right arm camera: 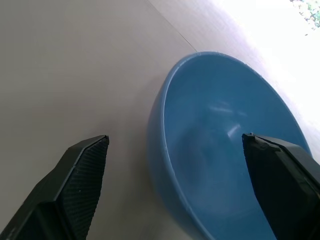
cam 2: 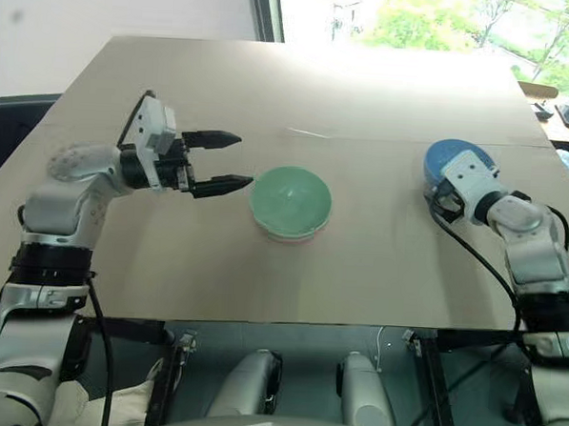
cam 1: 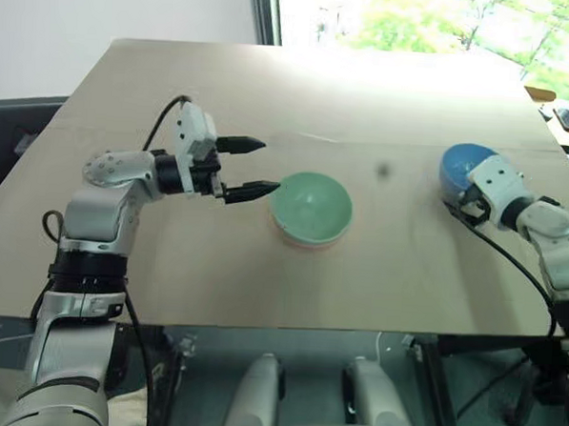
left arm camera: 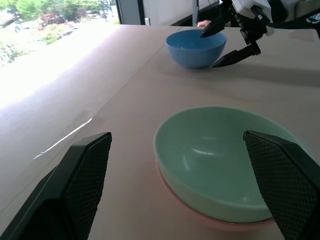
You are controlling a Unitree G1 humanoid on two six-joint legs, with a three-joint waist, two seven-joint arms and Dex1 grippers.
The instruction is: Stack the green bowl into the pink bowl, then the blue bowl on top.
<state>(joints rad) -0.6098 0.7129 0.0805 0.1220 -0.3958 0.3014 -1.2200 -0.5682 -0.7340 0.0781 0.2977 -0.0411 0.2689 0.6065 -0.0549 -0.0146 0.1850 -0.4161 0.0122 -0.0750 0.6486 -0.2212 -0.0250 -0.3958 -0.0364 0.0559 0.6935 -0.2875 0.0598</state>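
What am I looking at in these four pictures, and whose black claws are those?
This is a two-armed robot at a table. Two pictures come from cameras in its head, looking down over its arms. The other two come from cameras on its wrists, looking along each claw. The left gripper is open beside the green bowl, which sits nested inside the pink bowl; only the pink rim peeks out underneath. The right gripper is open, one finger outside the blue bowl and one over its inside. Neither gripper holds anything.
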